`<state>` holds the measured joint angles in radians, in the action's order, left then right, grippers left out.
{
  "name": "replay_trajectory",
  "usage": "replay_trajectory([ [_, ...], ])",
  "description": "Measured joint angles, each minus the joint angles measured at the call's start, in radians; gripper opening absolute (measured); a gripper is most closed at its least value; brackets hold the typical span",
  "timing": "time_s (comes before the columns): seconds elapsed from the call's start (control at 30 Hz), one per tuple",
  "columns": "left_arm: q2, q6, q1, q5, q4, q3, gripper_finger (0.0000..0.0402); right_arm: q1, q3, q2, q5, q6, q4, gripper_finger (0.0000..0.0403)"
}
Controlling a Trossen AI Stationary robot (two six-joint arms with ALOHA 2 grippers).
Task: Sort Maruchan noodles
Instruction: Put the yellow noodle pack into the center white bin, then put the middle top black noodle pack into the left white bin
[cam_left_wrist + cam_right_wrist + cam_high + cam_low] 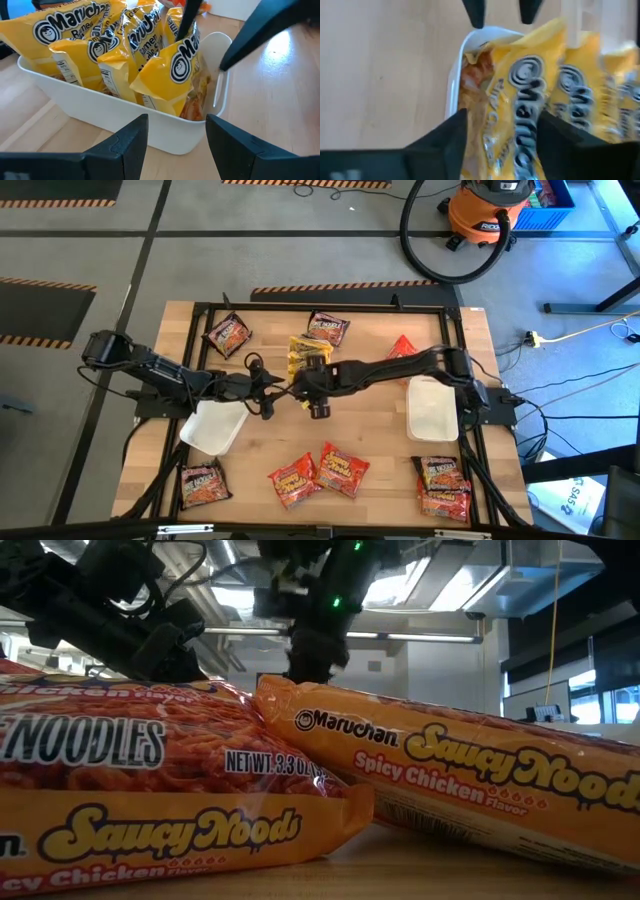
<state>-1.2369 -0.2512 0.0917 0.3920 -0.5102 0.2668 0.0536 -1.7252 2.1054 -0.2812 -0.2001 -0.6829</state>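
Note:
Several yellow Maruchan packets [100, 50] stand on edge in a white tray [115, 112] at the table's middle [306, 352]. My right gripper [502, 142] is open over the tray's end. Its fingers stand on either side of the end yellow packet [175, 75], one [186, 22] inside the tray and one [245, 37] by the end wall. Whether they touch the packet, I cannot tell. My left gripper [177, 142] is open and hangs just short of the tray's long side, touching nothing.
Two more white trays lie on the table, left [213, 427] and right [432, 410]. Dark packets [228, 333] [328, 327] [203, 483] and red-orange packets [342, 470] [402, 348] [445, 500] lie scattered. Two orange packets [180, 790] [470, 780] fill the low view.

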Motion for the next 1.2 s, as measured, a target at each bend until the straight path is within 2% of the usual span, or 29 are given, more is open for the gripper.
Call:
replay_trajectory([
  [0.23,0.000,0.000,0.000,-0.001,0.000,0.000,0.0192,0.000,0.000,-0.121,-0.006,0.070,-0.129,0.0239],
  [0.37,0.000,0.000,0.000,-0.008,0.000,0.000,0.0192,0.000,0.010,-0.192,-0.010,0.103,-0.219,0.0239],
  [0.5,0.000,0.000,0.000,-0.016,0.001,0.000,0.0192,-0.003,0.115,-0.277,-0.013,0.121,-0.189,0.0226],
  [0.73,0.000,-0.001,0.000,-0.043,-0.004,0.000,0.0192,-0.018,0.438,-0.465,0.012,0.161,0.026,0.0198],
  [1.03,0.000,0.025,-0.039,-0.077,0.001,0.003,0.0192,-0.103,0.826,-0.702,0.167,0.204,0.420,0.0189],
  [1.2,0.029,0.014,-0.067,-0.126,0.153,0.061,0.0192,-0.144,0.954,-0.766,0.216,0.204,0.550,0.0189],
])
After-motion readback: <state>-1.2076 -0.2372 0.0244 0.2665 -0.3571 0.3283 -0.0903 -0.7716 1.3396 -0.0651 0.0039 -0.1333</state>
